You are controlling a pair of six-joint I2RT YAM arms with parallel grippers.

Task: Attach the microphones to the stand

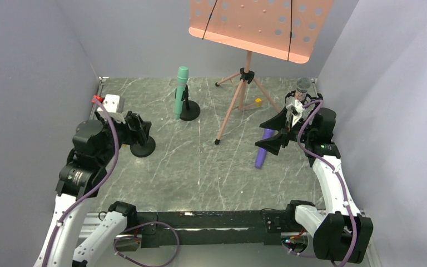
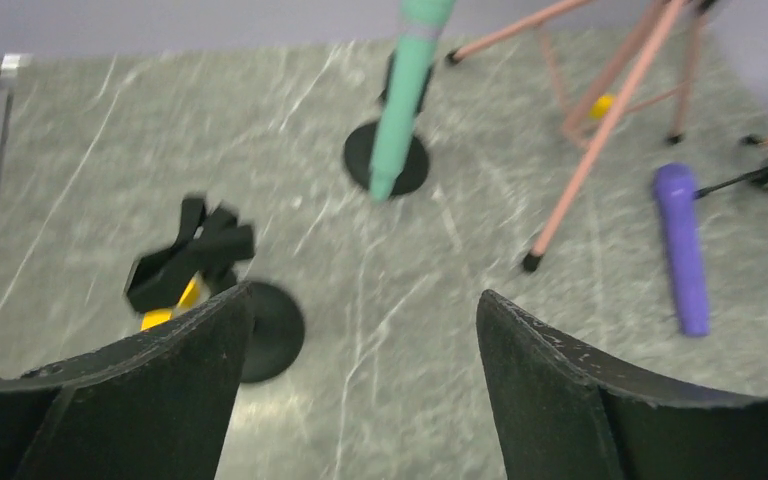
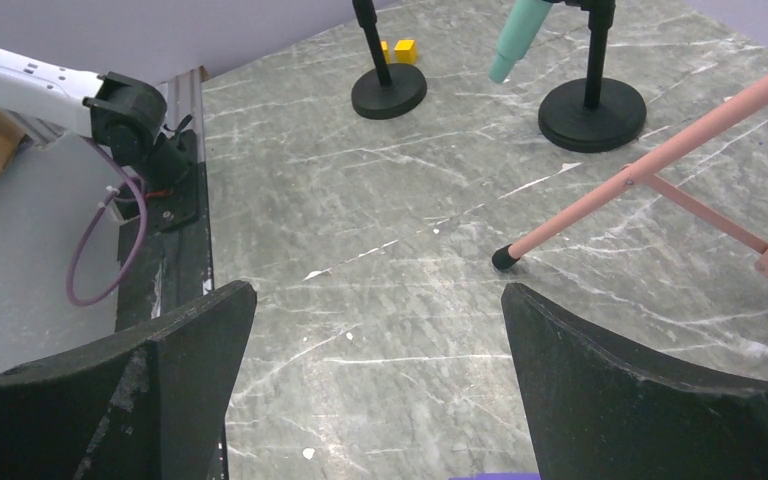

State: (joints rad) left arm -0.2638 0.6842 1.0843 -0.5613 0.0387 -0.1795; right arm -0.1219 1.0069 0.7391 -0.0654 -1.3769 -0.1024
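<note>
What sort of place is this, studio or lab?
Likely a lab test cell: plain grey walls box in a marble-look tabletop, with a pink music stand and mint green microphone staged as props.

Top external: fixed high behind the arm bases, facing down and forward; far; covers the whole worktop (image 1: 200,167).
Left wrist: low behind the left claw (image 2: 365,293), facing toward the worktop's right rear; near.
Right wrist: low behind the right claw (image 3: 379,287), facing leftward; near.
Shared by all three: mint green microphone (image 1: 181,92), pink tripod (image 1: 248,61).
</note>
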